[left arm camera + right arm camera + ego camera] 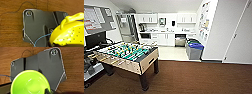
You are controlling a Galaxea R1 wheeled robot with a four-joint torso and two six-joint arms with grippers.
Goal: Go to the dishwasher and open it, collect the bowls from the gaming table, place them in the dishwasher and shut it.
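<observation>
The dishwasher (180,40), with its steel front, is built into the white kitchen units at the far end of the room, several metres ahead. I cannot tell from here whether its door is open. In the left wrist view a yellow perforated bowl (70,32) with a loop handle hangs above the brown carpet, and my left gripper (51,44) is shut on it. The right wrist view has a yellow-green bowl (30,82) above the carpet, with my right gripper (48,91) shut on its rim. The gaming table is close on the left.
A green-field table-football table (129,56) with rods stands close on the left. Grey bins with blue lids (194,48) sit at the right of the kitchen entrance. Brown carpet (191,77) runs ahead to the pale kitchen floor (172,53). A white wall and door (234,32) are on the right.
</observation>
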